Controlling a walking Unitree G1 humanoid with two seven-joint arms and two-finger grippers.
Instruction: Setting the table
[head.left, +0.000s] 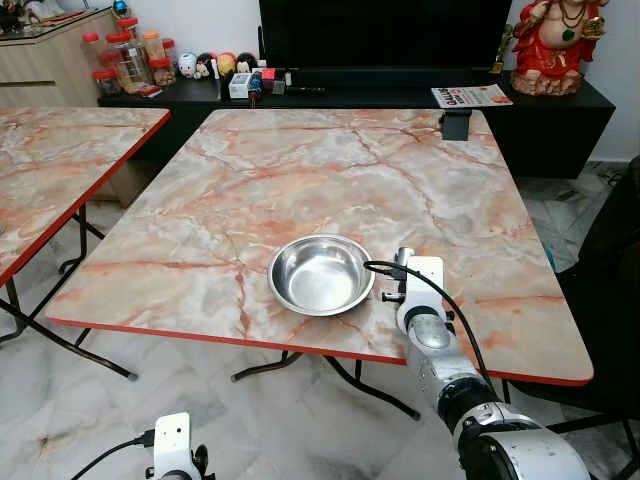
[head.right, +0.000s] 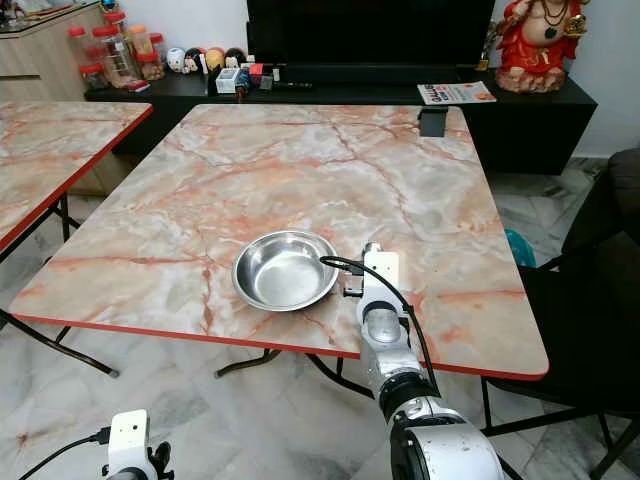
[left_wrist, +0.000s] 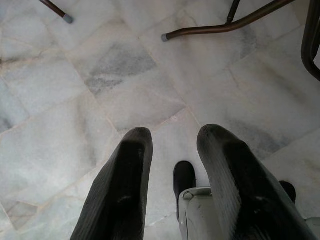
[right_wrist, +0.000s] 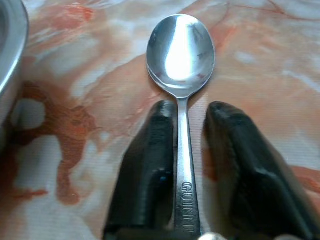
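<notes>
Right gripper (right_wrist: 182, 165) low over table (head.left: 300, 170), spoon (right_wrist: 181, 55) beside steel bowl (head.left: 321, 274).
Fingers slack around the handle, not clenched; withdrawing crooked could drag the spoon askew. Left gripper (left_wrist: 175, 165) idle, released.

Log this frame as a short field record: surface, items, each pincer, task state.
surface: marble-pattern table
bowl: steel bowl, empty, near the front edge
spoon: spoon, lying on the table beside the bowl, handle between the fingers
right pincer: right pincer, low over the table, fingers flanking the handle, a gap on one side
left pincer: left pincer, open, hanging over the floor
task state: bowl placed, spoon being set down beside it
</notes>
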